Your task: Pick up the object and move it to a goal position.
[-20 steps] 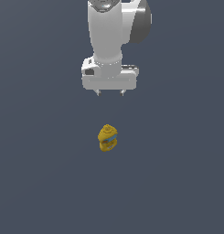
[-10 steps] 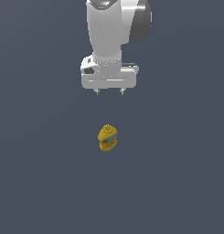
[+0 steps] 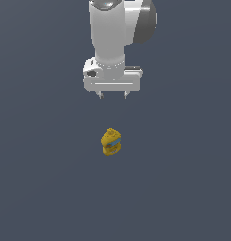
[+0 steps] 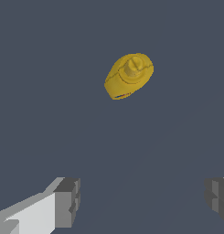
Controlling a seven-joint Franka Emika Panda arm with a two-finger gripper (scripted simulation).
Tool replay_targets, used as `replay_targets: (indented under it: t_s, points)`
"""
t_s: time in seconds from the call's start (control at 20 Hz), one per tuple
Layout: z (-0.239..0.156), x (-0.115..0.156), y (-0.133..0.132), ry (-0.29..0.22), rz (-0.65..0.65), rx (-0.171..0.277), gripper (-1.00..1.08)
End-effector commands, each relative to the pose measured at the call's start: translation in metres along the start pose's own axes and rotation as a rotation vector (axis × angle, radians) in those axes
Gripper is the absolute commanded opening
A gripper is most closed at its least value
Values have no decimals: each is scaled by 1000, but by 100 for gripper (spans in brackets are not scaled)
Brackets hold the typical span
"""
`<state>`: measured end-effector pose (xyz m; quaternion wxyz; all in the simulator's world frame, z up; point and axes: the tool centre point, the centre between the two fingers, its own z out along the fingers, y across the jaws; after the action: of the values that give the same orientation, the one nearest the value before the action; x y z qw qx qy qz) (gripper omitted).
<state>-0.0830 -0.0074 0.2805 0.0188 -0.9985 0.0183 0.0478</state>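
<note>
**A:** Status check. The bottle [image 3: 111, 142] stands upright on the counter [image 3: 37, 188], cap up, free of any contact. You haven't picked it up yet, so grasp, lift and carry to goal are all left. No goal marker shows in either view, so I can't tell you where it has to end up.

**B:** Where's the claw against it?

**A:** The claw [image 3: 112, 95] hangs above the bottle, well apart, and farther back in the exterior view. Left-right it's close to lined up with the bottle. In the wrist view the bottle [image 4: 129, 76] sits away from the gap between the fingers [image 4: 66, 202], not under it, so my read is you aren't centred over it.

**B:** Fingers?

**A:** Spread wide, nothing between them. The gap is well wider than the bottle, so you have margin on width.

**B:** Next?

**A:** My call: bring the claw toward the near side until the cap sits between the fingers, then descend and close on the body below the cap.
</note>
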Motion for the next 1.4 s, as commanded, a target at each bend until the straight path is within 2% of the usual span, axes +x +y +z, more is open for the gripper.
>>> replay_targets:
  t_s: [0.0, 0.4, 1.35]
  points:
    - [1, 3, 0, 2, 26, 0, 100]
    - [6, 18, 1, 15, 170, -1, 100]
    - [27, 69, 5, 62, 655, 4, 100]
